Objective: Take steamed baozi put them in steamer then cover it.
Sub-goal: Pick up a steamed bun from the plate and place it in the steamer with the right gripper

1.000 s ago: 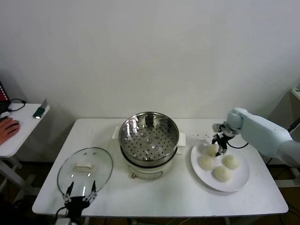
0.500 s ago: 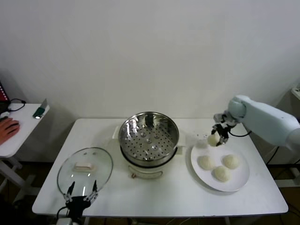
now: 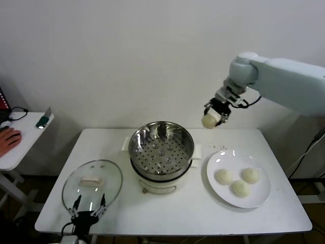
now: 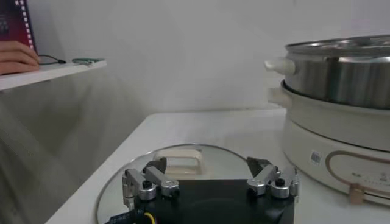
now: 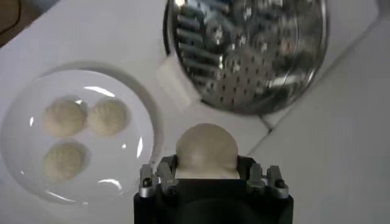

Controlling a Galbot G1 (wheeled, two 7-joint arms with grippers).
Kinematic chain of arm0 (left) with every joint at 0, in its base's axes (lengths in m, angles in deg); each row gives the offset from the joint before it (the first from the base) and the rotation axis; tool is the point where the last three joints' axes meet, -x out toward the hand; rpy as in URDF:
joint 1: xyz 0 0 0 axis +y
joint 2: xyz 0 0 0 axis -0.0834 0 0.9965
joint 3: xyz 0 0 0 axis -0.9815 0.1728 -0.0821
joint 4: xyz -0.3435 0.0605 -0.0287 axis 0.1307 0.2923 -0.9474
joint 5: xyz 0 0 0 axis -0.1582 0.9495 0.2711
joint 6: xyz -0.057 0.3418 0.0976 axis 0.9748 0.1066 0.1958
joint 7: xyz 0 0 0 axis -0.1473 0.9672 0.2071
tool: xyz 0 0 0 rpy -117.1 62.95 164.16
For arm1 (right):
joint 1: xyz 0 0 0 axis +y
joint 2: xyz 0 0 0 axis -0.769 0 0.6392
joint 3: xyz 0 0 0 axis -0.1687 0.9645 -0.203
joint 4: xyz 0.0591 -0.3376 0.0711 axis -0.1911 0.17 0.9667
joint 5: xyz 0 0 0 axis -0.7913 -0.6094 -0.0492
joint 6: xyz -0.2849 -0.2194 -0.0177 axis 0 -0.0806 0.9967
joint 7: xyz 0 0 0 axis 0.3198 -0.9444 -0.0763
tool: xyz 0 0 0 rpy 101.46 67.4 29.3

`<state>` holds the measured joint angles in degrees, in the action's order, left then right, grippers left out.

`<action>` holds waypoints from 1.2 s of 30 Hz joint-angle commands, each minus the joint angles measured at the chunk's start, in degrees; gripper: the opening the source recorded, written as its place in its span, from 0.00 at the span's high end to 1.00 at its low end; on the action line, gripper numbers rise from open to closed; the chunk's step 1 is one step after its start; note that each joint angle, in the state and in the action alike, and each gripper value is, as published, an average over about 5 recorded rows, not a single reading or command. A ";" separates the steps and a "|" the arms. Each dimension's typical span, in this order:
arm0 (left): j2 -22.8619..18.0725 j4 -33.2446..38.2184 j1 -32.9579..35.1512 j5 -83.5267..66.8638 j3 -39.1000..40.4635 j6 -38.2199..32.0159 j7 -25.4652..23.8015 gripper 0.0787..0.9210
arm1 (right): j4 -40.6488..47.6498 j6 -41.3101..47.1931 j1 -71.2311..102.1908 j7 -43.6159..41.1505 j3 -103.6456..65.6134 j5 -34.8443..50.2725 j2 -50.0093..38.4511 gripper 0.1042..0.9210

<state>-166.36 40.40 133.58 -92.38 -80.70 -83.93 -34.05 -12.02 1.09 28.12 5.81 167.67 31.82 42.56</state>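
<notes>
R gripper [image 3: 213, 116] clamped on bao [image 3: 208, 121], held high betw plate [image 3: 256, 195] & steamer [image 3: 161, 148] to clear rim. 3 more on plate. Lid [image 3: 92, 184] flat on table, beside pot, L gripper [image 3: 87, 209] wide, parked at its edge.

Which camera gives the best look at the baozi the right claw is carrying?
The right wrist view: the carried baozi fills the centre, pinched in the right claw, with the steamer beyond. The head view shows it small, high between steamer and plate. The left wrist view misses it.
</notes>
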 commanded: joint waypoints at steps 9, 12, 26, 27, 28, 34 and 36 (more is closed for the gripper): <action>-0.13 0.31 0.12 -0.19 0.02 -0.02 0.05 0.12 | 3.30 -9.04 10.10 6.28 -1.81 -15.24 15.11 0.34; -0.07 0.28 0.20 -0.23 -0.09 -0.03 0.06 0.12 | 7.85 -10.89 13.62 7.84 -3.53 -20.10 16.80 0.34; -0.06 0.14 0.09 -0.38 -0.07 -0.13 0.09 0.12 | 22.45 -14.57 21.01 10.23 -7.16 -25.59 21.89 0.34; -0.06 0.13 0.07 -0.42 -0.07 -0.15 0.10 0.12 | 23.28 -14.81 21.28 10.32 -7.33 -25.69 22.17 0.34; -0.06 0.12 0.05 -0.46 -0.06 -0.16 0.10 0.12 | 24.13 -15.01 21.53 10.40 -7.47 -25.72 22.49 0.34; -0.01 0.10 -0.17 -0.59 -0.05 -0.17 0.09 0.12 | 27.80 -15.90 22.62 10.25 -7.78 -25.76 24.10 0.34; 0.00 0.06 -0.22 -0.66 -0.08 -0.19 0.10 0.12 | 28.56 -16.05 22.93 10.26 -7.82 -25.93 24.43 0.34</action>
<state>-166.43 40.57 133.44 -92.96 -80.80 -84.10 -33.95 10.01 -13.66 48.46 15.34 160.71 8.21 64.60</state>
